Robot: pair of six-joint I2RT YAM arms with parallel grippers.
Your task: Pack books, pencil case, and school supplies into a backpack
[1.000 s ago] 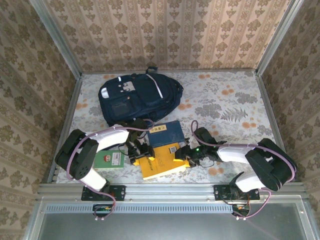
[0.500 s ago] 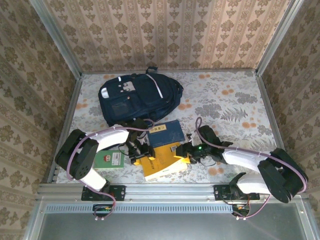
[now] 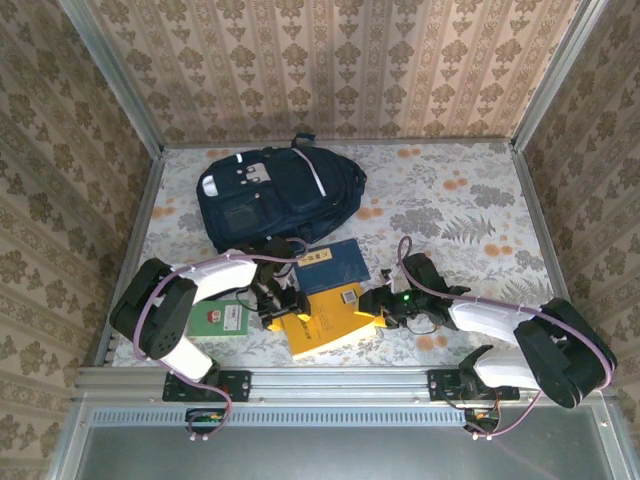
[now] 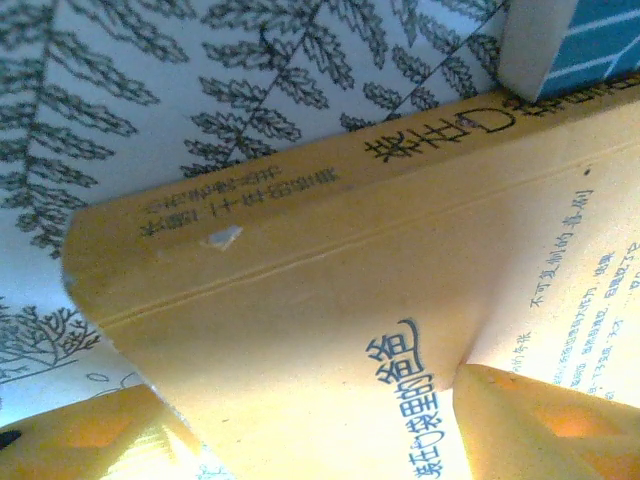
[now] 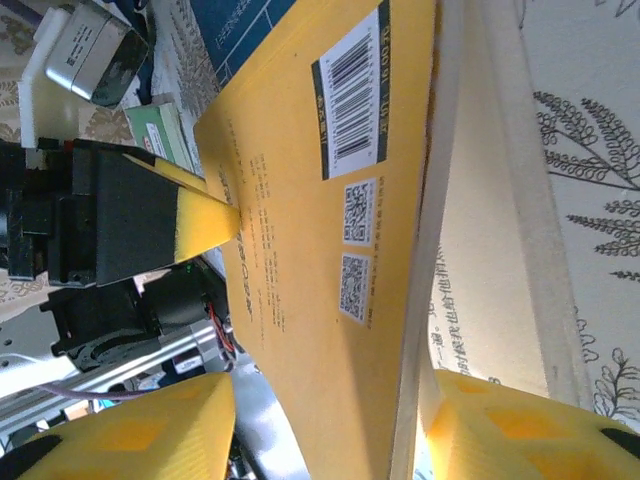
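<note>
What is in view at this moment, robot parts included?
backpack: one, dark navy with thin white stripes, far left of the table.
navy book: one, navy with a cream label strip, just in front of the backpack.
orange-yellow book: one, white barcode label, near centre between the grippers.
green-and-white book: one, near left, beside the left arm.
table: one, floral cloth.
left gripper: yellow fingertips at the orange-yellow book's left edge.
right gripper: yellow fingertips astride that book's right edge.
</note>
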